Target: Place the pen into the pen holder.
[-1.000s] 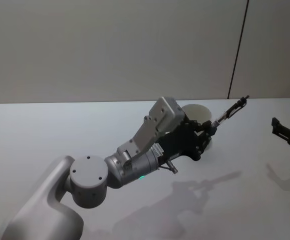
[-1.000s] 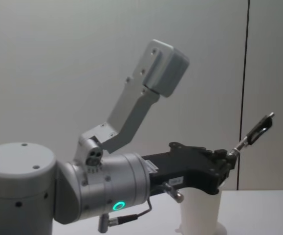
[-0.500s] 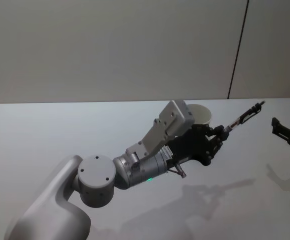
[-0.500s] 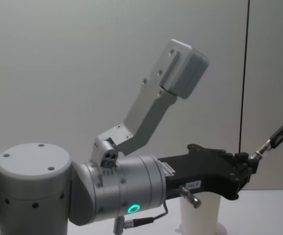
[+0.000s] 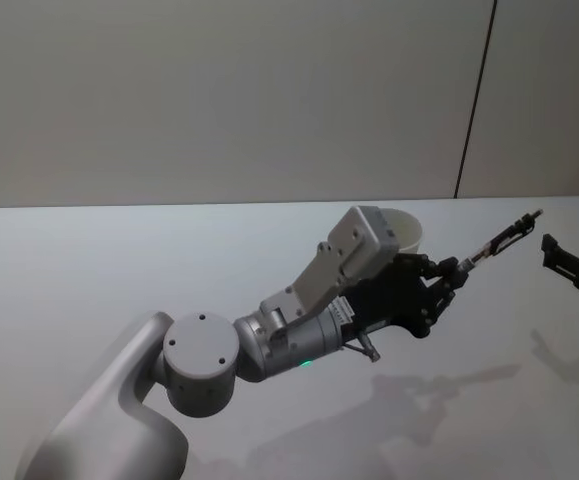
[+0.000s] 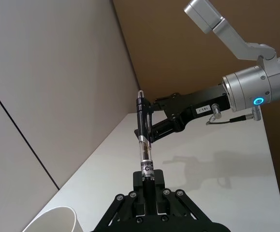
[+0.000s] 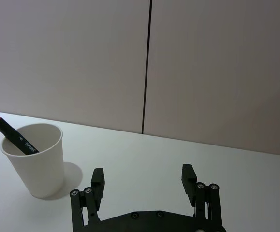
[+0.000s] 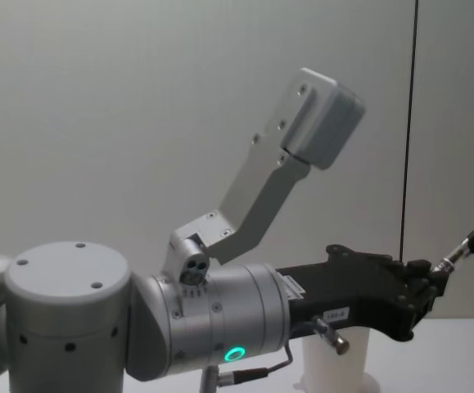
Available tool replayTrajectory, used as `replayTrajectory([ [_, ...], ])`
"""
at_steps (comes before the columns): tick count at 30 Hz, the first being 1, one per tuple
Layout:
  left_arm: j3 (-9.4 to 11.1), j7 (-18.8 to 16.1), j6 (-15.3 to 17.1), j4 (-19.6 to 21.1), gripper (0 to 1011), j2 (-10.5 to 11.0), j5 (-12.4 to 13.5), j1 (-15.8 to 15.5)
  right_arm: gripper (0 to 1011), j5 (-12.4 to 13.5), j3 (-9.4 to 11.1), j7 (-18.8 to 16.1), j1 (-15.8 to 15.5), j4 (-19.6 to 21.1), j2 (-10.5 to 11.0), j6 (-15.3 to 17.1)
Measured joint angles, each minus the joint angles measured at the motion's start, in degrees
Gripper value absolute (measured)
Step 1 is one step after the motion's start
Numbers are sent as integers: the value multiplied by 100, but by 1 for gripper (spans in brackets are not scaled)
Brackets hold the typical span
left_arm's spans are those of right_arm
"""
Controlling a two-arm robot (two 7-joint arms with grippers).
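Jaws of left gripper (image 6: 148, 186) are clamping clear-barrelled black pen (image 6: 143, 140) by one end aloft, leaving its length free, presumably for tipping into white tapered cup (image 5: 407, 232), where red-tipped black marker (image 7: 15, 137) is leaning; open right gripper (image 7: 143, 173) is idling rightward.

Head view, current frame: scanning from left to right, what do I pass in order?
Left arm's round grey joint → white cup → left tool, shut on the pen → pen, sticking out toward the right → right tool, open at the right edge.
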State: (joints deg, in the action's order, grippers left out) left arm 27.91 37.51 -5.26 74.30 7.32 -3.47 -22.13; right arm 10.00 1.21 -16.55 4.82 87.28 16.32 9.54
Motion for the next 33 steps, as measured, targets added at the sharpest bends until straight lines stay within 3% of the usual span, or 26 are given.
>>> replayTrajectory([
  [17,22,19,-8,-11,138,-12,9,-7,1002,612,208,-529,-190,101,170,-257],
  [33,28,24,-8,-11,137,-15,9,-7,1001,1437,524,-1397,-445,36,476,-275],
])
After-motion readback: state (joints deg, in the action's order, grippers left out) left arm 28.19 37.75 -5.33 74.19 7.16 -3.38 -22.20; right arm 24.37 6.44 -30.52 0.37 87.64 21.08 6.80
